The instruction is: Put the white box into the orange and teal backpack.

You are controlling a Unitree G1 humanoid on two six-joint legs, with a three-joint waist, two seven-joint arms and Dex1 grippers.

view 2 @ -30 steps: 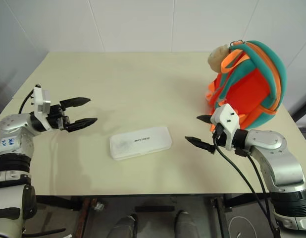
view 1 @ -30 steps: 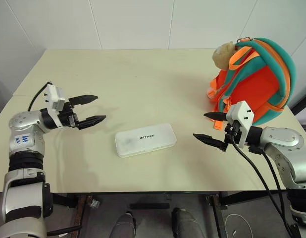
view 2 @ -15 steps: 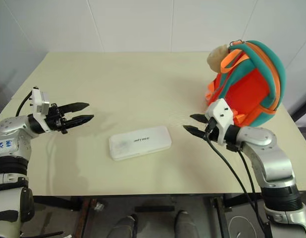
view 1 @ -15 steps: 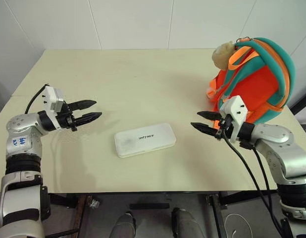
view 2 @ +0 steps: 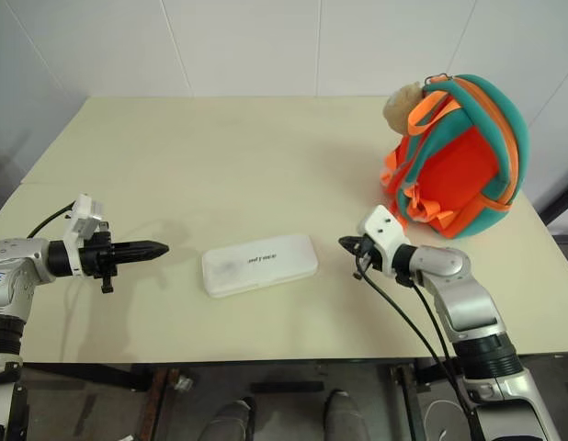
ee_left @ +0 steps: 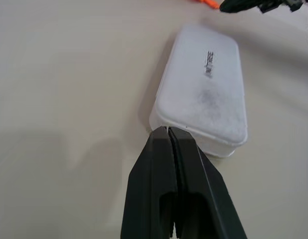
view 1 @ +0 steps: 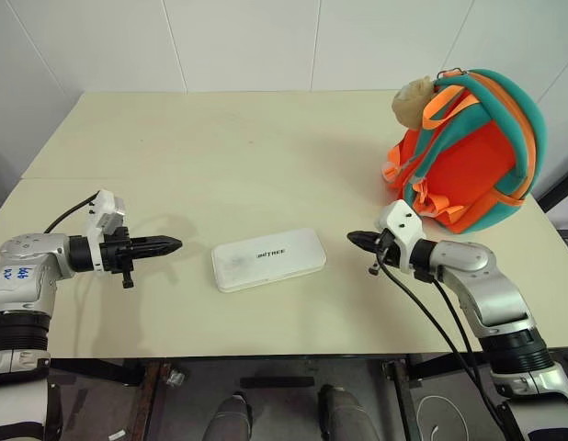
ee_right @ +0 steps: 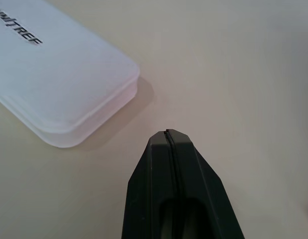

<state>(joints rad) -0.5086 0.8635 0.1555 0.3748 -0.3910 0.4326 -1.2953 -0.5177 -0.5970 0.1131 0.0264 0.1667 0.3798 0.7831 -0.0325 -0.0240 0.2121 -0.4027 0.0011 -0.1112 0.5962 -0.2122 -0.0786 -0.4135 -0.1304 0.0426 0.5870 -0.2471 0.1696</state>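
The white box (view 1: 268,259) lies flat on the cream table (view 1: 229,156), near its front edge, lid up with small dark lettering. My left gripper (view 1: 176,243) is shut and empty, low over the table, its tip pointing at the box's left end a short gap away; the left wrist view has that tip (ee_left: 167,130) just short of the box (ee_left: 206,84). My right gripper (view 1: 351,237) is shut and empty too, pointing at the box's right end with a small gap (ee_right: 170,133). The orange and teal backpack (view 1: 472,152) stands upright at the table's right side, behind the right arm.
A beige plush toy (view 1: 413,101) hangs at the backpack's upper left. Black cables (view 1: 422,303) trail from my right wrist over the table's front edge. White tiled walls stand behind the table.
Both grippers have shut from wide open. Both hands sank toward the tabletop; the right one moved in closer to the box's right end, the left one dropped and levelled toward its left end.
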